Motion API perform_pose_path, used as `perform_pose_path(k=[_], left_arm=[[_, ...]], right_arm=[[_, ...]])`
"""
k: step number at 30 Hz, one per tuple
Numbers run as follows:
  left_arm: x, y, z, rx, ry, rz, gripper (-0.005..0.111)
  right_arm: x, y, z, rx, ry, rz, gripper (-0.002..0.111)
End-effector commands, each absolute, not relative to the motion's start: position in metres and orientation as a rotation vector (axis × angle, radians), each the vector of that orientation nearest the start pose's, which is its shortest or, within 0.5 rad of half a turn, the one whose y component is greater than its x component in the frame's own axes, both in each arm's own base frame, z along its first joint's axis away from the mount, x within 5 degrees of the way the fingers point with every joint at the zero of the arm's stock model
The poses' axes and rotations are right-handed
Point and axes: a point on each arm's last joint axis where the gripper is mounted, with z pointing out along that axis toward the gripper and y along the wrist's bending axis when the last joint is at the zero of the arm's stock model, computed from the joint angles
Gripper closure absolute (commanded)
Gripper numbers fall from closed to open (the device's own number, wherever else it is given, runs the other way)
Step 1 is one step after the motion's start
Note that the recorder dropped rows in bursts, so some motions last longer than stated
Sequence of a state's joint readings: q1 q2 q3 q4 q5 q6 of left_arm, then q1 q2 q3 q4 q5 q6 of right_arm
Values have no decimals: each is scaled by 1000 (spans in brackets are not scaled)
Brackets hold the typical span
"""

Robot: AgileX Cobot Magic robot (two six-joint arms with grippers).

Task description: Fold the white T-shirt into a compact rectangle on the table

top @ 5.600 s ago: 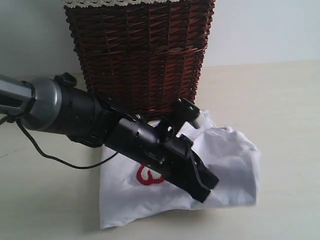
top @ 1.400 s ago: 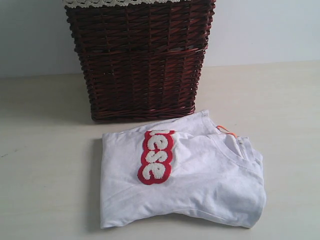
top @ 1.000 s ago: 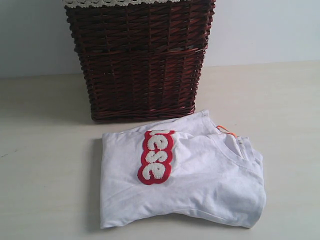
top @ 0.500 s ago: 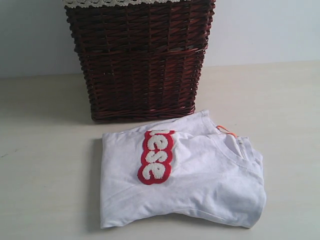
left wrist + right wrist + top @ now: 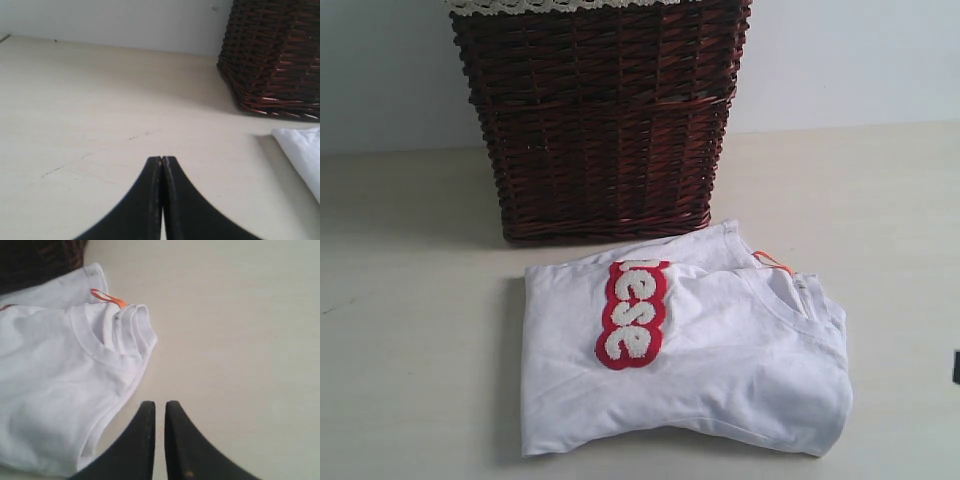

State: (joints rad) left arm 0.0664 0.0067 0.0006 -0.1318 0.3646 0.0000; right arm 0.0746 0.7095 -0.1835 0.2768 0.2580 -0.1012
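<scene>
A plain test setup: a broad pale beige table (image 5: 410, 300), a light grey-white wall (image 5: 850, 60), a dark wicker basket (image 5: 600, 120) at the far side.

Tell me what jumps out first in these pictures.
The white T-shirt lies folded on the pale table, its red patch with fuzzy white letters facing up. Right behind it stands a tall dark wicker basket with cream lace at the rim. A small orange tag sticks out by the shirt's neck.
</scene>
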Motion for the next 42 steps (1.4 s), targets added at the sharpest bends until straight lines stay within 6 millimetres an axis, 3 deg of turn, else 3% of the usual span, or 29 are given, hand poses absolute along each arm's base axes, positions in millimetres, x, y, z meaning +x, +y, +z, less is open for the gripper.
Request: perform_pose_path(k=[1,2,4,5,6,8,9,11,12,13,14,16,18,20,27,35,39,42], left_arm=[[53,-1,181,-138,1834,-89,107],[53,-1,181,-138,1834,-89,107],[53,-1,181,-138,1834,-89,107],[53,-1,181,-138,1834,-89,107],[53,-1,181,-138,1834,-89,107],[53,-1,181,-138,1834,-89,107],[53,-1,181,-138,1834,-89,107],[53,-1,181,-138,1834,-89,107],[53,-1,181,-138,1834,-89,107],[53,-1,181,-138,1834,-89,107],[53,-1,181,-138,1834,-89,107],[53,-1,181,-138,1834,-89,107],[53,-1,181,-138,1834,-89,107],[53,-1,181,-138,1834,-89,107],[53,-1,181,-138,1834,-89,107],[53,-1,181,-138,1834,-89,107],[53,-1,181,-138,1834,-89,107],[53,-1,181,-138,1834,-89,107]], right_arm=[[191,20,200,2,2455,169,99],[200,24,204,-96,2523,173,101],[221,37,216,-500,2604,260,108],[226,46,224,-906,2519,369,108],[227,54,235,-1351,2268,529,108],[231,58,243,-1613,1898,765,108],[240,58,246,-1566,1815,779,108],[261,55,235,-1307,1968,826,107],[268,52,222,-1246,2056,822,100],[272,51,210,-1265,2080,830,91],[276,51,198,-1318,2067,830,72],[285,49,187,-1274,2088,779,47],[295,44,179,-1185,2140,682,37],[303,39,172,-1154,2172,590,38],[319,34,131,-1144,2286,587,38],[318,32,105,-1169,2355,619,39],[319,31,91,-1160,2393,622,44],[318,30,88,-1181,2400,622,60]])
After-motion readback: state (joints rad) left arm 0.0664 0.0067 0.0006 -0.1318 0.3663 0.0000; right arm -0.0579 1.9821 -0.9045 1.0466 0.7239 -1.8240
